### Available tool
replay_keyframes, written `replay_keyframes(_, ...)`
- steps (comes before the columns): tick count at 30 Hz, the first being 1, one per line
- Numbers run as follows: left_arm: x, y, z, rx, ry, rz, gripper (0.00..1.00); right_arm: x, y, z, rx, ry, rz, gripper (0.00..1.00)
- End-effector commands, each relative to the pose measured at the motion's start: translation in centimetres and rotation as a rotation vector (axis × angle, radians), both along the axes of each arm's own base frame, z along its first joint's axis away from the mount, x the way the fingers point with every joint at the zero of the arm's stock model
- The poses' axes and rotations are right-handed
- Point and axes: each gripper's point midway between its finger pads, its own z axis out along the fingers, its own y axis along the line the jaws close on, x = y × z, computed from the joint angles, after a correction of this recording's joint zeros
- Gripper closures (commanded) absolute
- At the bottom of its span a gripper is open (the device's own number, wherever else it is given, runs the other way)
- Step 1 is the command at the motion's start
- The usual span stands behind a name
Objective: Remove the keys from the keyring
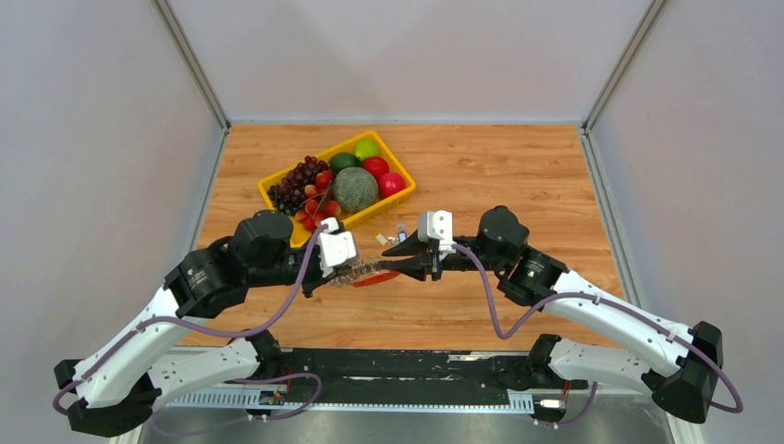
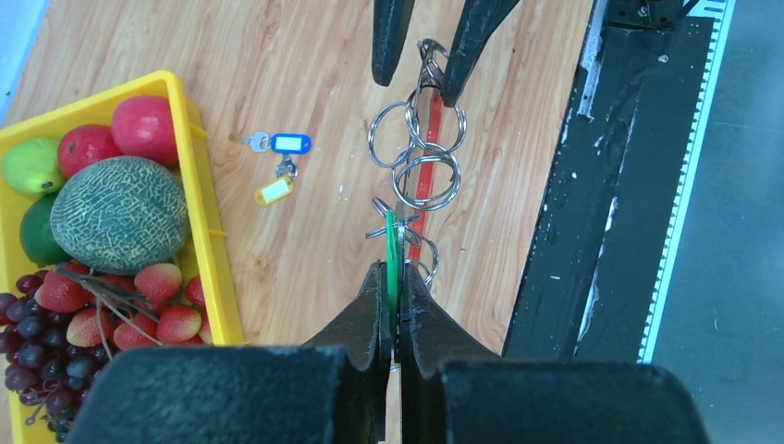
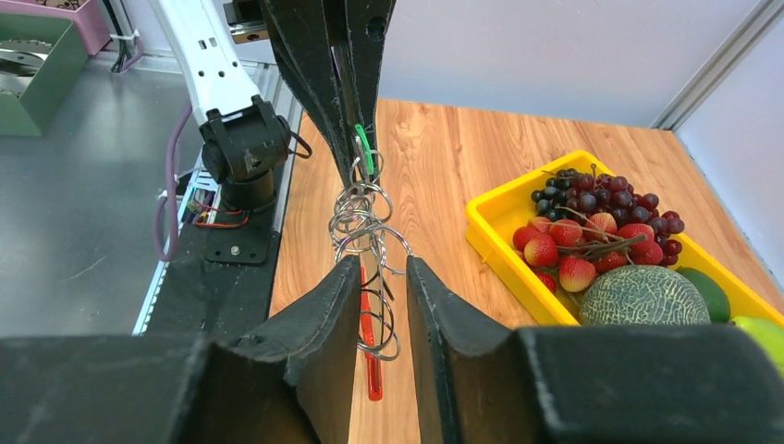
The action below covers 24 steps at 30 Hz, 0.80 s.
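1. The left fingers (image 2: 396,274) pinch shut on a green tag (image 2: 391,236).
2. The right fingers (image 3: 384,270) stand narrow, with silver rings (image 3: 354,219) between them; I cannot tell if they hold.
3. The red keyring (image 3: 370,347) lies between both, among the rings.

Table (image 2: 305,83): you see smooth, satin wood grain.
Silver rings (image 2: 418,148): bright polished metal.
Red keyring (image 2: 423,185): glossy, looks like plastic to you.
Green tag (image 2: 391,254): smooth, shiny plastic.
Tray (image 2: 208,222): glossy yellow plastic.
Your left gripper fingers (image 2: 361,324): matt black, finely textured.
Melon (image 2: 116,213): rough, netted skin.
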Motion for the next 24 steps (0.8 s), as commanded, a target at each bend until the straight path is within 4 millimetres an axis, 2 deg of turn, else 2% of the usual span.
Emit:
replay_keyframes(1, -0.1, -0.5, 1.4, -0.037, -0.045, -0.039, 1.00, 0.3, -0.3, 2.9, 0.041, -0.051, -0.016, 0.70)
replay_keyframes(6, -0.3, -0.5, 1.5, -0.038, -0.043, -0.046, 1.00, 1.5, 0.0, 5.5, 0.065, -0.092, -0.037, 0.70)
replay_keyframes(12, -0.5, -0.5, 1.4, -0.039, -0.039, -0.056, 1.00, 2.8, 1.1, 6.5, 0.064, -0.102, -0.040, 0.70)
replay_keyframes(16, -0.4, -0.4, 1.6, -0.041, -0.048, -0.056, 1.00, 3.6, 2.0, 5.3, 0.034, -0.099, -0.037, 0.71)
replay_keyframes(24, 0.0, -0.1, 1.8, -0.023, -0.070, -0.043, 1.00, 3.4, 3.2, 0.4, -0.078, -0.056, 0.040, 0.72)
